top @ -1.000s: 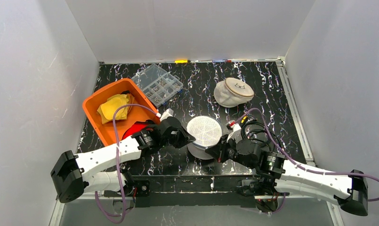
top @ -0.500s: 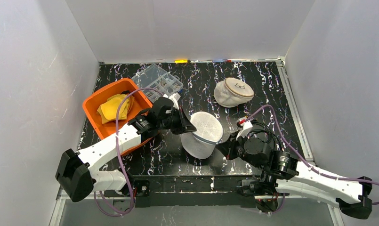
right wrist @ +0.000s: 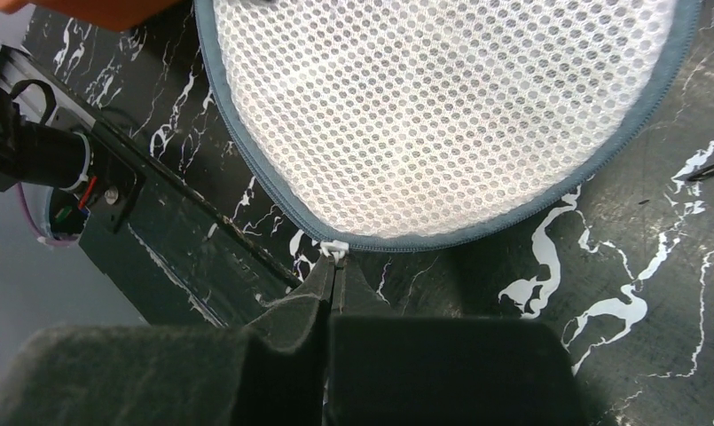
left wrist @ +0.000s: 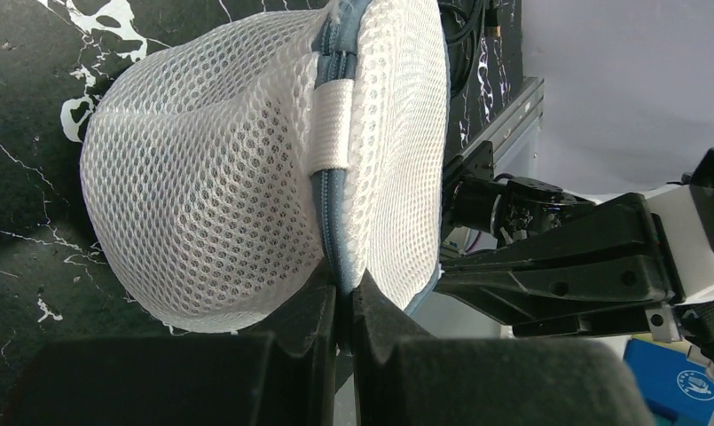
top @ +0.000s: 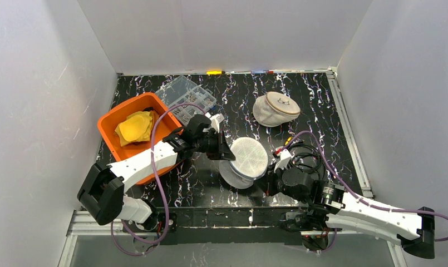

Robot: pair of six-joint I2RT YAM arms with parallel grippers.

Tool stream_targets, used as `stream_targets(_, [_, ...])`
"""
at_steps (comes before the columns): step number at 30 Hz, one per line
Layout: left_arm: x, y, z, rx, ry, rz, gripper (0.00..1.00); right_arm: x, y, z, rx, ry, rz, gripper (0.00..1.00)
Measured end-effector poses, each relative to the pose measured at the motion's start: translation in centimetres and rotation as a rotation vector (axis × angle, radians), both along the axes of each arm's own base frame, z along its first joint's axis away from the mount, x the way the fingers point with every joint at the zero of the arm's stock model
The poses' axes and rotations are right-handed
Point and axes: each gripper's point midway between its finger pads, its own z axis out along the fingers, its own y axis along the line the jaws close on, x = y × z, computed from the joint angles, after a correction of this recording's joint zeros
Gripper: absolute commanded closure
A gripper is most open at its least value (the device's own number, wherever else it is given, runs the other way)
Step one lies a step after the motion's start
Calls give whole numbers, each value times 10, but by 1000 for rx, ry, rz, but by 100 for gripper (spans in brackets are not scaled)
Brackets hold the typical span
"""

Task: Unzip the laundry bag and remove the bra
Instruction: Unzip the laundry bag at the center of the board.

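left claw [left wrist: 344,297] pinched tight on laundry bag [left wrist: 202,177] at zipper seam [left wrist: 328,222], anchoring it. right claw [right wrist: 333,275] clamped on white zipper pull [right wrist: 333,249]. opposing tension should let zip run.

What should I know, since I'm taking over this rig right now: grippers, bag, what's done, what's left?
Left gripper: jaws shut on the zipper seam of the mesh laundry bag.
Right gripper: jaws shut on a small white tab at the bag's rim, likely the zipper pull.
Bag: tilted, between the two arms.
Done: both grips set.
Left: the zipper looks closed wherever it shows. Open it, then take out the bra, which is not visible.
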Motion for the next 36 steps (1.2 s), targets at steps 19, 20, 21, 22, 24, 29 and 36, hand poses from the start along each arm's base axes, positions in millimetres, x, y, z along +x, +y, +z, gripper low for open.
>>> stream_targets(19, [-36,62,63,-49,-83,198,14,-2,23,12,92,16,33,99])
stream_targets(20, [-39,66,63,-54,-71,223,14,-2,25,12,96,18,37,99])
stream_targets(21, [-43,69,61,-56,-55,241,14,-2,26,12,98,18,39,99])
stream_targets(22, [-47,71,57,-55,-36,262,13,-2,28,12,99,21,43,99])
stream_targets(24, [-56,72,48,-39,9,287,13,-3,31,12,101,24,50,99])
stream_targets(29, [-77,58,37,0,67,303,15,-4,41,10,105,36,76,99])
stream_targets(36, [-68,43,22,29,131,413,23,-5,54,8,112,47,104,99])
